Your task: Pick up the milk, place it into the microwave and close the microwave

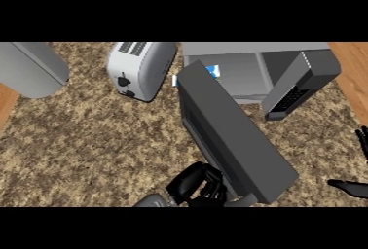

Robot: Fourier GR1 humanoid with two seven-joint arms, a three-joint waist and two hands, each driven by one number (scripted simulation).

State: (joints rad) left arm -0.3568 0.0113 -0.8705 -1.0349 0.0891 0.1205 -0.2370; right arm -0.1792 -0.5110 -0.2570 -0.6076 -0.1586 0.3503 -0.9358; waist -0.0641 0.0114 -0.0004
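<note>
Nearest the lower edge, the left hand [195, 184] is seen against the near end of the microwave door [237, 141], its black fingers curled behind or round the door's lower edge; whether anything is pinched there cannot be told. At the right edge, the right hand [354, 187] is shown only in part, with what is visible of its fingers held straight and apart, touching nothing.

The door is swung partly open and stands slanted across the counter [86, 146], stretching from the left hand up toward the microwave [251, 73]. Beyond its far end, the milk [210, 72] is glimpsed inside the cavity as a small blue and white patch; most of it is hidden by the door, so its shape and whether it stands upright cannot be made out.

The closing step is judged to be in hand. If the door is pushed off-line, the whole microwave could be shoved along the counter rather than shut. The fingers could also be caught between door and frame. To the left, a toaster [141, 68] and a grey rounded object [32, 68] are seen, apart from the door's path.
</note>
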